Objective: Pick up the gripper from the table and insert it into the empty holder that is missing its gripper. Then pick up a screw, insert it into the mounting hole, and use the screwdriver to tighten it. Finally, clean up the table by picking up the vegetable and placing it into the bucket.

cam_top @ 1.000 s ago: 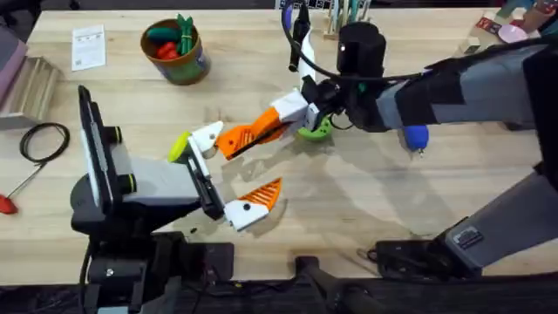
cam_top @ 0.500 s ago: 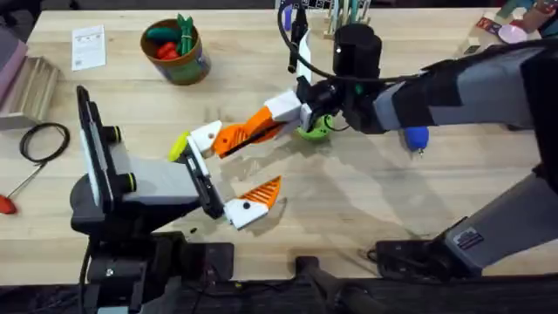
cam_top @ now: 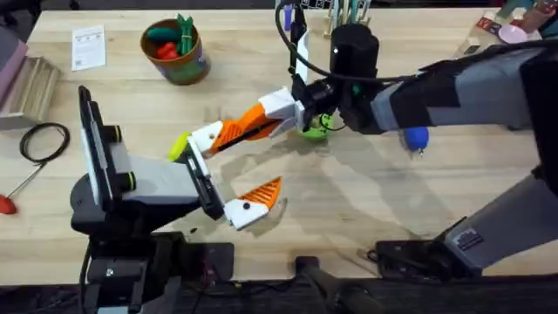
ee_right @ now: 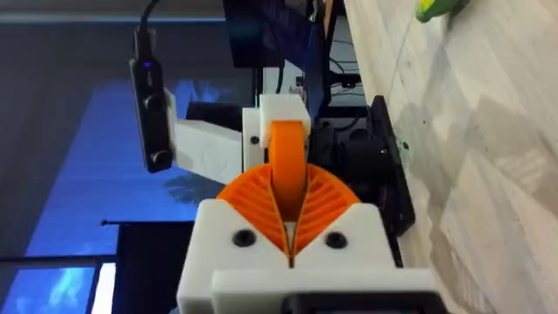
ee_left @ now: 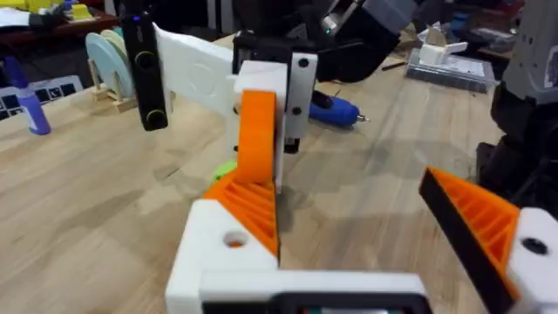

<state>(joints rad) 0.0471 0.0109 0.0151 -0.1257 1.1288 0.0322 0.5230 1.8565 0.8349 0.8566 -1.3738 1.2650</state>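
The orange gripper lies nearly level above the table, long axis pointing toward the white holder, tip touching it. The right tool is shut on nothing. The left tool gapes wide.

Orange wedge gripper: slanted, tip at the white holder. Blue screwdriver: lies on the table, partly hidden. Yellow-green vegetable: beside the holder. Bucket: upright, far left, holding red and green toys.
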